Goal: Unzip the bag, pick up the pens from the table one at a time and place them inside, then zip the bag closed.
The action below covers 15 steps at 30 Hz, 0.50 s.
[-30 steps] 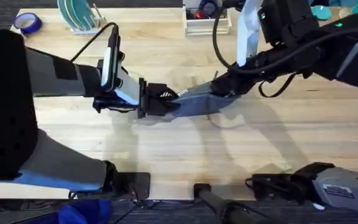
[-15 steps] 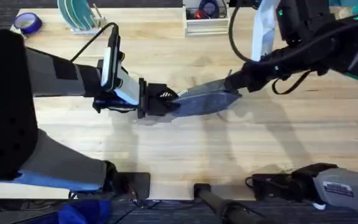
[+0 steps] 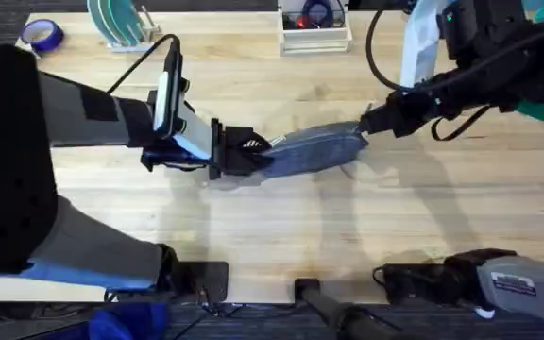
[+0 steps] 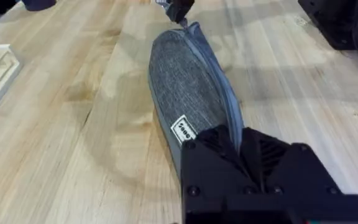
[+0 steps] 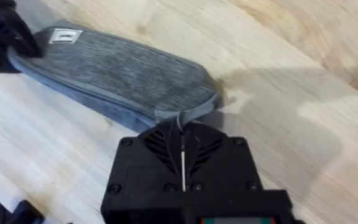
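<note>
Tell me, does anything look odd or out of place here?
Nothing looks damaged or spilled. The grey pouch is held slightly slanted above the wooden table, pinched at one end by the left gripper and at the other by the right gripper. No pens are lying on the table.

The large light wooden plank table (image 3: 281,227) w/ visible grain had a long grey-blue fabric pouch (image 3: 312,153) held up above its middle, zipper along its length. At the far edge sat a roll of blue tape (image 3: 42,35), a rack w/ teal plates (image 3: 116,21) and a white tray (image 3: 315,36) holding small items.
</note>
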Motion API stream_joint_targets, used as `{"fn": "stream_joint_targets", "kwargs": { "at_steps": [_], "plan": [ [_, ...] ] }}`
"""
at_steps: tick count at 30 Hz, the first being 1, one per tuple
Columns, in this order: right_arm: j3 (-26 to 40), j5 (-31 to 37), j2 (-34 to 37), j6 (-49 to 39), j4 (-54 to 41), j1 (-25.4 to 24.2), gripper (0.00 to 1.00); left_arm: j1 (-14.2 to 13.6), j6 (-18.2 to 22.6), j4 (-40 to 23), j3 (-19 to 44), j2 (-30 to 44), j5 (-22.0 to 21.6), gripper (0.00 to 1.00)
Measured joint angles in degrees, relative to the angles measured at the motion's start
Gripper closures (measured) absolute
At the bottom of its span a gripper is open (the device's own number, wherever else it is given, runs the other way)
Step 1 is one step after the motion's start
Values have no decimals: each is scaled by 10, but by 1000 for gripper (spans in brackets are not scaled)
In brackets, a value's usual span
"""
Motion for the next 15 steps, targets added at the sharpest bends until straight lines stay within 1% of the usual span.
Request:
{"fn": "stream_joint_targets", "kwargs": {
  "at_steps": [15],
  "plan": [
    [0, 74, 0, -13, -18, -3, 968, -1, 0, 0, 0, 0, 1, 958]
  ]
}}
